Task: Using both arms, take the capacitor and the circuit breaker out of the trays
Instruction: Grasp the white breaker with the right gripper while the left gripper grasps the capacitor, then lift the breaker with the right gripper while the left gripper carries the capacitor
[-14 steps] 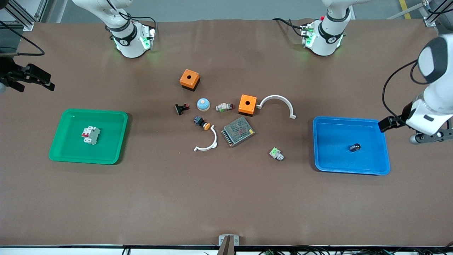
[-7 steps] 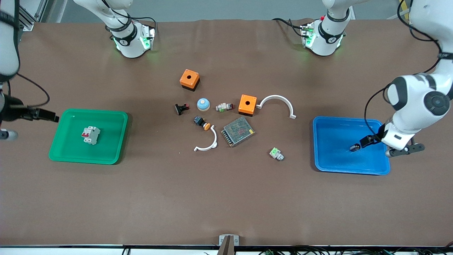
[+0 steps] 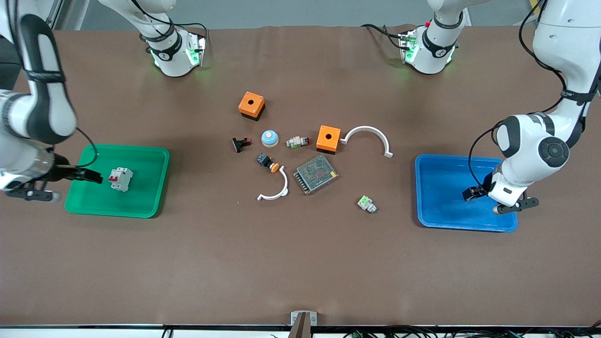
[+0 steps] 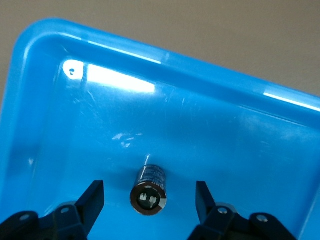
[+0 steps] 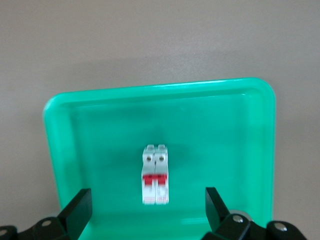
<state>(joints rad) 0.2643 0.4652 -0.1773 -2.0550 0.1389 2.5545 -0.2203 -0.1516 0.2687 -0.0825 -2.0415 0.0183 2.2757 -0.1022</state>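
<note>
The capacitor, a tiny black cylinder with a shiny end, lies in the blue tray at the left arm's end of the table. My left gripper is low over it and open. In the left wrist view my left gripper has one finger on each side of the capacitor, not touching it. The breaker, a white block with red levers, lies in the green tray at the right arm's end. My right gripper is open, still high above the tray. In the right wrist view the breaker sits just ahead of the fingers of my right gripper.
Mid-table lie two orange boxes, two white arcs, a metal mesh box, a blue dome, a black-and-red switch, an orange-capped button, an indicator piece and a green-faced part.
Both arms swung in from the table's ends. My left gripper came down over the capacitor in the blue tray. My right gripper came in toward the green tray but is still high above it.
</note>
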